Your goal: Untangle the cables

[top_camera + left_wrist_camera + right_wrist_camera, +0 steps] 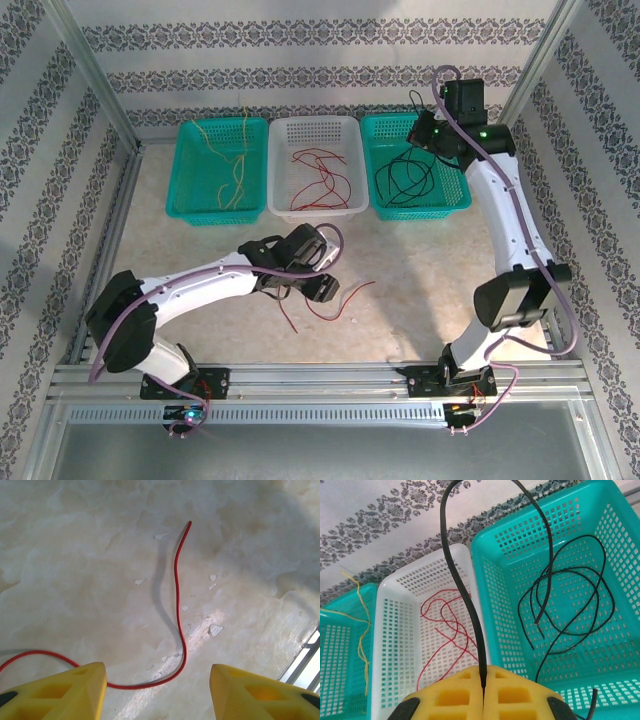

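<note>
Reference: white basket [313, 214], containing loose red strands [322, 178]. The right gripper [484, 674] is clenched on one black cable [465, 590], above the right teal basket [455, 205] just right of the white basket; more black cables [405, 180] lie inside it. The left gripper [157, 672] is released, its fingers spread over a red cable [176, 590] lying on open table [430, 255] in front of the white basket's front rim. Yellow cables [232, 160] lie in the left teal basket [185, 205], just left of it
</note>
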